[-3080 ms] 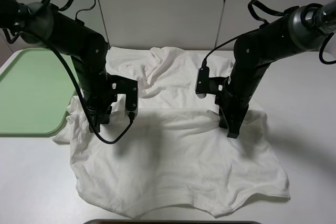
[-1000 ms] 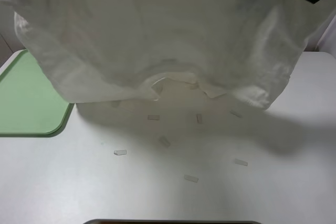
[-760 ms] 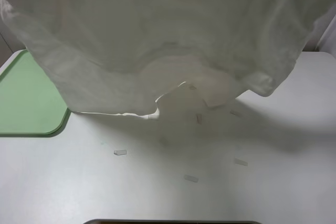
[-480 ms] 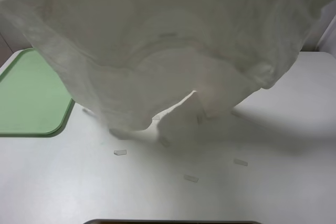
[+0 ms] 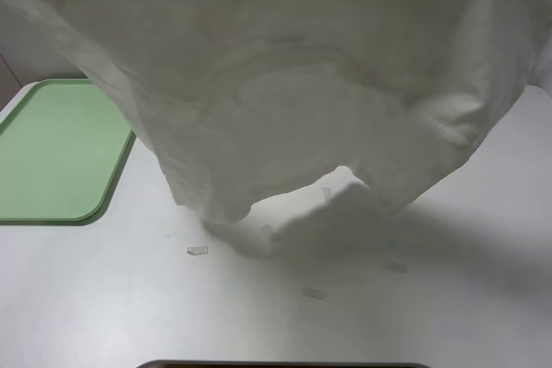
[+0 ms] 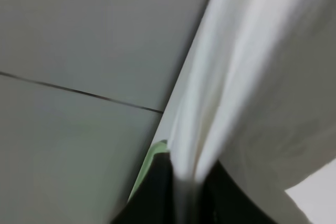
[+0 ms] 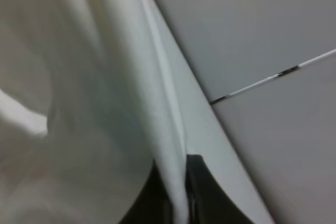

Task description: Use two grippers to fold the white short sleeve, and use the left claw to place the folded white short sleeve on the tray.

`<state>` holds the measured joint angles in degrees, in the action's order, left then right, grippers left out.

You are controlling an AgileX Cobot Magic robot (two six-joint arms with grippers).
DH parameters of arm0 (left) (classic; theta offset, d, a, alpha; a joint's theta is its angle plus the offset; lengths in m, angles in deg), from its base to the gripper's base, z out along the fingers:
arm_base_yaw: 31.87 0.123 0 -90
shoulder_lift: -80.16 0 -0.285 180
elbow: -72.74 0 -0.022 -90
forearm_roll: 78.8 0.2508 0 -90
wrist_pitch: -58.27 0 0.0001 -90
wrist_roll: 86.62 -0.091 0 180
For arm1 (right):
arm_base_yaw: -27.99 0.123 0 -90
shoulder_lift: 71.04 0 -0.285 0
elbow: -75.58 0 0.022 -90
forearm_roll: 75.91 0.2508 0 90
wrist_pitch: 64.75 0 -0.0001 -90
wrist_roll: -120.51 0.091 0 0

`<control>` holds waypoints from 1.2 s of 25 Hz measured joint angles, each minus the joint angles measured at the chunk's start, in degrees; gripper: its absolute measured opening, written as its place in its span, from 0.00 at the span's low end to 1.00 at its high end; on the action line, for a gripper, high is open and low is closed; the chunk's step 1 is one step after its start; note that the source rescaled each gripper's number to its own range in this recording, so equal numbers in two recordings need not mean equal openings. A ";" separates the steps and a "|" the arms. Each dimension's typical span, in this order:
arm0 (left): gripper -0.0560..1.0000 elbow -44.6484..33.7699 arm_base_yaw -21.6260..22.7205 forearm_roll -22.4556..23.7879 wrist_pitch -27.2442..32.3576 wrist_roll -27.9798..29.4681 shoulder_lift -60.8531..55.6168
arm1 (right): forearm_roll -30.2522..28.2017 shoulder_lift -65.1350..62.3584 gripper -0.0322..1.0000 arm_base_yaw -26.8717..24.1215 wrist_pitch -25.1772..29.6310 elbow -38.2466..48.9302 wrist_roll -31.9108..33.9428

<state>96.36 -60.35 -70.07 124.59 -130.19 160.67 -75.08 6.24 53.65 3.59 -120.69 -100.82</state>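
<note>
Hanging across upper frame: white short sleeve (image 5: 285,84), blocking the view behind, lowest fold hanging clear of table (image 5: 103,316). Clamped on its cloth: left claw (image 6: 182,195) and right gripper (image 7: 178,198). At left, tray (image 5: 52,152); lower centre, tape strips (image 5: 197,250).

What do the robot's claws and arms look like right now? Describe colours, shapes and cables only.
Only the claw tips show. The left claw has two plain black tapering fingers with no markings visible, and the right claw looks the same. Both are blurred. No arm or cable can be seen: in the high view the white short sleeve fills the upper picture.
</note>
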 joint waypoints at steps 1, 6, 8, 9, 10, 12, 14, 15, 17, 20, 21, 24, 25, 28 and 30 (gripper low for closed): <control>0.08 0.00 0.00 -0.01 0.03 0.00 -1.00 | 0.14 -0.58 0.03 0.07 -0.06 0.59 0.00; 0.08 -1.50 -0.07 -0.71 0.03 0.37 -2.95 | 2.19 -6.60 0.03 0.25 -0.70 11.47 0.05; 0.08 -3.90 -0.12 -1.59 0.03 0.83 -4.15 | 2.52 -8.88 0.03 0.25 -0.99 14.09 0.07; 0.08 -5.23 -0.12 -1.83 0.03 0.92 -4.79 | 2.52 -8.88 0.03 0.25 -0.99 14.09 0.07; 0.08 -6.38 -0.12 -2.06 0.03 1.02 -5.36 | 2.60 -10.08 0.03 0.25 -1.26 15.08 0.29; 0.07 -8.76 -0.18 -2.51 -0.03 1.24 -6.52 | 3.29 -13.19 0.03 0.25 -1.68 17.16 1.10; 0.07 -11.11 -0.18 -3.00 -0.03 2.30 -8.06 | 3.85 -14.79 0.03 0.25 -1.72 17.90 1.45; 0.07 -11.88 -0.22 -3.21 -0.08 2.85 -8.68 | 4.15 -15.53 0.03 0.25 -1.72 18.13 1.55; 0.07 -13.45 -0.29 -3.43 -0.16 3.99 -10.13 | 5.08 -16.65 0.03 0.25 -1.72 18.44 1.71; 0.07 -15.73 -0.29 -3.56 -0.21 5.45 -12.04 | 6.94 -18.60 0.03 0.25 -1.65 19.55 1.77; 0.07 -16.94 -0.29 -3.76 -0.21 6.07 -13.12 | 7.35 -19.08 0.03 0.25 -1.59 19.96 1.77; 0.07 -20.83 -0.29 -5.77 -0.26 7.85 -16.80 | 8.14 -21.00 0.03 0.25 -1.58 21.92 1.77; 0.07 -22.23 -0.29 -6.29 -0.26 8.23 -17.97 | 8.41 -21.62 0.03 0.25 -1.58 22.52 1.77; 0.07 -24.69 -0.29 -7.36 -0.32 9.02 -20.45 | 9.34 -23.84 0.03 0.25 -1.45 23.82 2.49; 0.07 -25.90 -0.29 -8.73 -0.32 10.03 -22.03 | 10.19 -25.18 0.03 0.25 -1.32 24.02 3.40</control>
<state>70.46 -60.64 -78.80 124.27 -120.16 138.64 -64.90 -18.94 53.90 2.27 -96.67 -97.41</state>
